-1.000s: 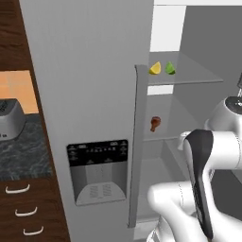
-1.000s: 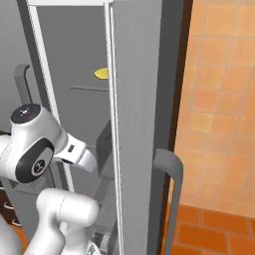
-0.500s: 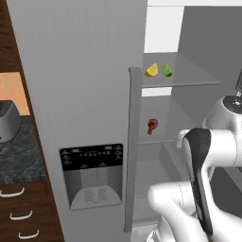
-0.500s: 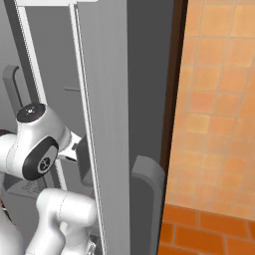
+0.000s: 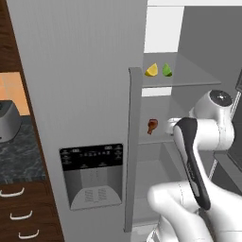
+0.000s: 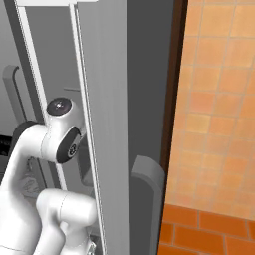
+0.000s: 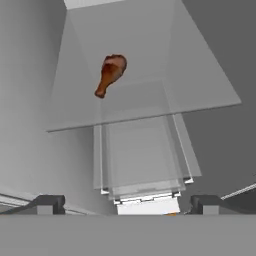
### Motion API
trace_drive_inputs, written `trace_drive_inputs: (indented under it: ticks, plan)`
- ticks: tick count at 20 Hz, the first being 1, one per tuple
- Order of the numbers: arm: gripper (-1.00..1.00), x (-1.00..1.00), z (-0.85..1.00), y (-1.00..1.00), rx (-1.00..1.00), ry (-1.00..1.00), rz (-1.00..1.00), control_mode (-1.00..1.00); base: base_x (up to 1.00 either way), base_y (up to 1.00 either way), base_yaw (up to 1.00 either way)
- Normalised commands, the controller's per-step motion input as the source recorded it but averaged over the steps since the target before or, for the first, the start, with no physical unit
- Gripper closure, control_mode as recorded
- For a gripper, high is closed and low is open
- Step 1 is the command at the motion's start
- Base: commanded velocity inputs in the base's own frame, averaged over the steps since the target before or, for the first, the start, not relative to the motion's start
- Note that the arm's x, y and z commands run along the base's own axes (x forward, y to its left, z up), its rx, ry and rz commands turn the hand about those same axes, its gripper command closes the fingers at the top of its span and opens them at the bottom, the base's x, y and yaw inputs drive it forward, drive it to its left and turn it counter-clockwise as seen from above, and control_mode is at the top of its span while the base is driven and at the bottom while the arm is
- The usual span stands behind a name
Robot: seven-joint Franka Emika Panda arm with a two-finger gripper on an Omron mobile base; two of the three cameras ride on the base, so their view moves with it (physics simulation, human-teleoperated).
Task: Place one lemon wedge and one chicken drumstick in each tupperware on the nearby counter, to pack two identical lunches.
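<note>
Chicken drumstick (image 7: 110,74) lies well beyond the spread fingers (image 7: 49,204).

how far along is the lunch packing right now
One drumstick looks packed already. The yellow lemon wedge and lime green wedge sit on the upper glass fridge shelf; a reddish brown chicken drumstick lies on the shelf below. The open, empty gripper faces that drumstick. That drumstick and both wedges remain to be picked and placed.
</note>
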Motion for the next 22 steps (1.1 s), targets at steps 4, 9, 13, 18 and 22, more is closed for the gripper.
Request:
trace_drive_inputs:
  ticks: [4,9,13,18,22]
  plan:
    - [-1.00,0.82,-0.35,0.15,0.05,0.00,0.14,-1.00,0.00,0.00,0.00]
    - [-1.00,0.78,-0.34,0.03,0.00,0.00,0.05,-1.00,0.00,0.00,0.00]
    - [-1.00,0.85,-0.43,0.00,0.00,0.00,0.02,-1.00,0.00,0.00,0.00]
    - [-1.00,0.91,-0.37,0.00,0.00,0.00,0.01,-1.00,0.00,0.00,0.00]
    - [-1.00,0.95,-0.28,0.00,0.00,0.00,0.00,-1.00,0.00,0.00,0.00]
